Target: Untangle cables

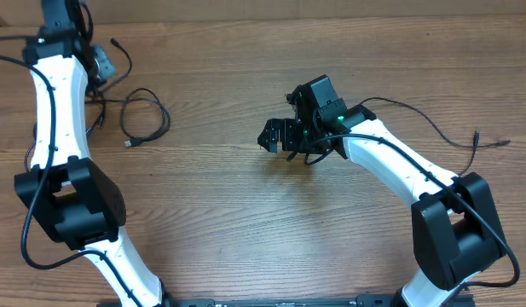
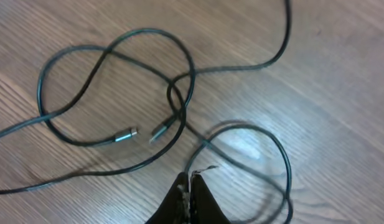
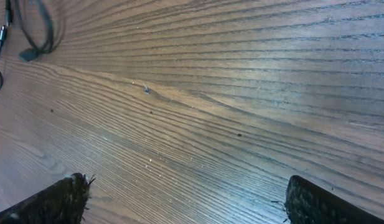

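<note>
- Most of the cables [image 1: 166, 118] lie at the far left of the tabletop [image 1: 245, 213], beside the left arm [image 1: 56, 102], and another lies at the right, by the right arm.
- From overhead, the cluster's long axis runs from the far edge toward the near edge, roughly parallel with the left arm. One loose end reaches up toward the far edge.
- One open loop [image 1: 152, 94] spreads out to the right of the cluster. Its plug end [image 1: 129, 143] sits at the near side and points left.
- In the left wrist view the cables [image 2: 190, 73] form several overlapping loops flat on the wood, crossing one another near the middle.
- Two plug ends [image 2: 124, 135] lie inside the loops, near each other, tips facing each other along a roughly level line across the picture.
- A smaller loop curls round just to the right of the left gripper [image 2: 192, 177].
- The left gripper has its jaws pressed together. A strand runs right up to its tips, but I cannot tell whether it is pinched.
- From overhead the left gripper [image 1: 101, 64] sits over the far part of the cluster.
- The right gripper [image 1: 271, 136] hovers near the middle of the tabletop, pointing left toward the cables, jaws spread wide.
- In its wrist view the right gripper [image 3: 185, 183] has only bare wood between its fingers, with bits of cable at the upper left corner.
</note>
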Robot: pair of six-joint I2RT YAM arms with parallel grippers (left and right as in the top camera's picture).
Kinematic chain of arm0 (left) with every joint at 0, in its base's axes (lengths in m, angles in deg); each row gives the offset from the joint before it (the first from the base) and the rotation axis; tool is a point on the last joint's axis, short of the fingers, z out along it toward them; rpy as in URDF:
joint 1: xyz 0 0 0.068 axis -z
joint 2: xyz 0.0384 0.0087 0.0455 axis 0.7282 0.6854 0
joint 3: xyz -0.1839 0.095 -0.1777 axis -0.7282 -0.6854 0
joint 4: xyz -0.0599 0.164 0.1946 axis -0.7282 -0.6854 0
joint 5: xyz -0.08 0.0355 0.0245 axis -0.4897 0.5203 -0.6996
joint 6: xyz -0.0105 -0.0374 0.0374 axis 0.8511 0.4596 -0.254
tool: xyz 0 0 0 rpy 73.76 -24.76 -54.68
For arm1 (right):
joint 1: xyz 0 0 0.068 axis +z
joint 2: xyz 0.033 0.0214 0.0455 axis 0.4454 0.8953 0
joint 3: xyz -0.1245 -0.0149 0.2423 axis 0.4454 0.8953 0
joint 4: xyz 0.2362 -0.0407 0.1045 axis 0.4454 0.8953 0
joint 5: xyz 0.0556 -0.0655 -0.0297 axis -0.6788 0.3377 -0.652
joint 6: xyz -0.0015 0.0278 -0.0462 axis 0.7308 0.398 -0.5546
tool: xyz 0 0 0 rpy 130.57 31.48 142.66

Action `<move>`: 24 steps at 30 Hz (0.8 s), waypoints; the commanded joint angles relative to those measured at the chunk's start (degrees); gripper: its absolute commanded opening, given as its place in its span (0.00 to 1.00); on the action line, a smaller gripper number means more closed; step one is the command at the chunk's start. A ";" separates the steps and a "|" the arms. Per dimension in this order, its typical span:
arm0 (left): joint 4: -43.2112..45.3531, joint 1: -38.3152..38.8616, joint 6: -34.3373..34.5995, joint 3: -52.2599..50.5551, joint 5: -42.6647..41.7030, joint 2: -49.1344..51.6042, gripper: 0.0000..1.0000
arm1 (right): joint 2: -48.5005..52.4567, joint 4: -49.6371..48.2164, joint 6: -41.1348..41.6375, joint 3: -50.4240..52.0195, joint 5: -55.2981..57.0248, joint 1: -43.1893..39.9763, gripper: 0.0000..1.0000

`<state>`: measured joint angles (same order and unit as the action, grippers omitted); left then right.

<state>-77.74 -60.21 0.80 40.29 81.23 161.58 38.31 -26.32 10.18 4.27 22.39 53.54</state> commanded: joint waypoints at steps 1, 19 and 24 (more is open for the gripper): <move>0.20 0.24 0.52 0.22 -4.83 -0.33 0.10 | 0.00 -0.33 0.00 0.35 0.39 0.28 1.00; -3.17 12.37 -11.26 0.37 -36.98 -0.31 0.70 | -13.29 3.04 4.35 -0.90 1.97 -14.80 1.00; -1.05 19.26 -12.72 0.37 -37.16 -0.20 0.79 | -13.18 8.63 7.72 -0.79 5.05 -23.37 1.00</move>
<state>-79.78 -44.04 -9.71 40.18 45.85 161.60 25.08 -18.65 14.40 3.99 24.13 33.68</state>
